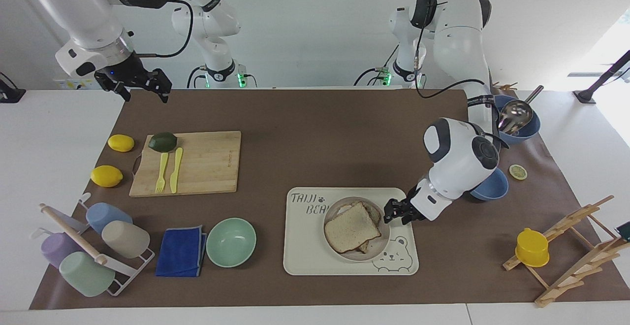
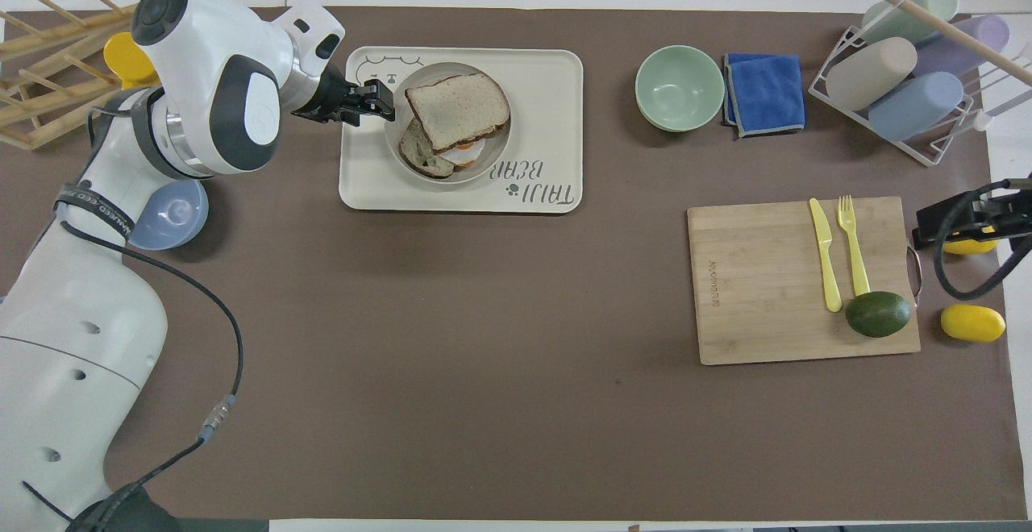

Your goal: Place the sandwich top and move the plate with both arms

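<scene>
The plate [image 1: 381, 249] [image 2: 492, 158] stands on the cream bear-printed tray [image 1: 305, 253] [image 2: 548, 81]. On it lies the sandwich top [image 1: 350, 226] [image 2: 457, 101], skewed over a lower bread slice [image 2: 419, 153] with fried egg [image 2: 465, 151] showing at the edge. My left gripper [image 1: 393, 211] [image 2: 380, 101] hangs open just beside the plate's rim on the left arm's side, holding nothing. My right gripper [image 1: 144, 94] waits open, raised over the mat's edge at the right arm's end.
A mint bowl [image 1: 231, 242], a blue cloth [image 1: 181, 251] and a cup rack [image 1: 88, 246] sit toward the right arm's end, with a cutting board [image 1: 206, 165], avocado, cutlery and two lemons. Blue bowls [image 1: 494, 187] and a wooden rack [image 1: 571, 246] lie by the left arm.
</scene>
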You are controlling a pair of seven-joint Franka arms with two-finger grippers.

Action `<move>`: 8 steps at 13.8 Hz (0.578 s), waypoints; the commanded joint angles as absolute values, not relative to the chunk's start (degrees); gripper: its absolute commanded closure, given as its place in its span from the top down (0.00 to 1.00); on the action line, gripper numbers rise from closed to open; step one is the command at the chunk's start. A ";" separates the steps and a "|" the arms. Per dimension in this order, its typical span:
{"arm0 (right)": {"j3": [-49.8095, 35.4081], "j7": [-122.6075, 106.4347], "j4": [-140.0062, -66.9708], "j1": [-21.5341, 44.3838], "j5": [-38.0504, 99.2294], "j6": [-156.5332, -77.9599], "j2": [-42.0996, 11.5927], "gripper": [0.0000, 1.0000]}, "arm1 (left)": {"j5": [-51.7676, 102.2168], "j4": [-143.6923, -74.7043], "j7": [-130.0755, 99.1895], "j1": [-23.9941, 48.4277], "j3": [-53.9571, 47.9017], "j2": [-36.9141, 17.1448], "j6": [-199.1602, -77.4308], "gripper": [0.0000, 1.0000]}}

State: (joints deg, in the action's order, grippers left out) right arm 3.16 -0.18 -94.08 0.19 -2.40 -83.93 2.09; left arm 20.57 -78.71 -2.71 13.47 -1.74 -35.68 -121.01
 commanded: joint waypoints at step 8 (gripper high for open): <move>2.99 -1.41 -94.66 -0.26 -0.62 -84.38 2.90 1.00 | 8.10 -83.66 -5.80 8.53 3.87 -9.96 -95.04 1.00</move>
State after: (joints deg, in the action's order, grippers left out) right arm 3.15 -0.18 -94.08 0.19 -2.40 -83.93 2.12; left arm 10.97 -79.30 -4.91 8.85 4.00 -15.75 -98.60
